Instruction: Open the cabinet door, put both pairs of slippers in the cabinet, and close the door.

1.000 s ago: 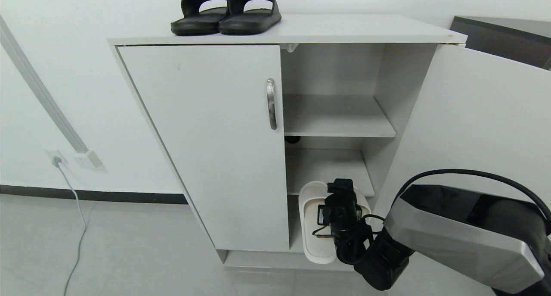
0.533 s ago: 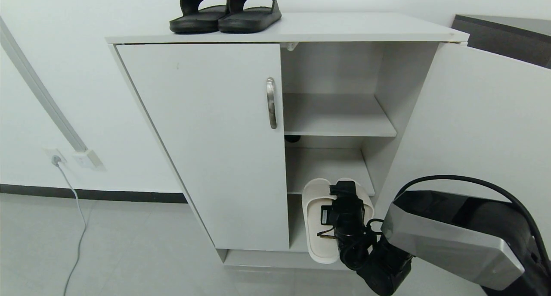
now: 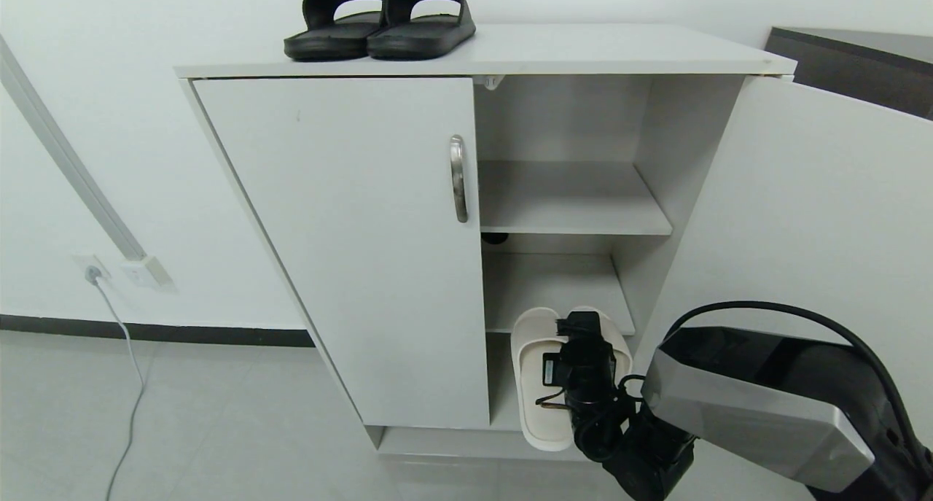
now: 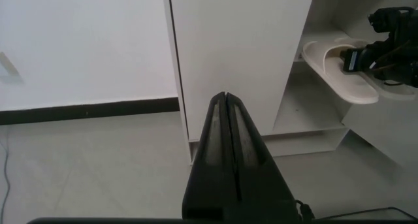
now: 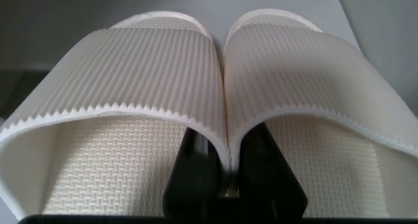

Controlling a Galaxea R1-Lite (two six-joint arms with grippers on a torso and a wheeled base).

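A pair of white slippers point(image 3: 533, 373) hangs at the mouth of the cabinet's point(image 3: 583, 49) middle compartment, heels sticking out past the front edge. My right gripper point(image 3: 577, 324) is shut on them. In the right wrist view its fingers point(image 5: 196, 178) pinch the two inner strap walls of the white slippers point(image 5: 157, 74) together. A pair of black slippers point(image 3: 380, 21) sits on the cabinet top at the left. The right door point(image 3: 802, 209) stands open; the left door point(image 3: 350, 246) is shut. My left gripper point(image 4: 225, 101) is shut and empty, low in front of the left door point(image 4: 235, 48).
One bare shelf sits above the middle compartment. A metal handle point(image 3: 458, 179) runs down the left door's edge. A wall socket with a cable point(image 3: 95, 273) is at the left, above grey floor point(image 3: 182, 428). A dark surface point(image 3: 860, 63) lies behind the open door.
The right gripper has shifted the white slippers slightly to the right and squared them to the opening, so both toes now show. The head view moved a little.
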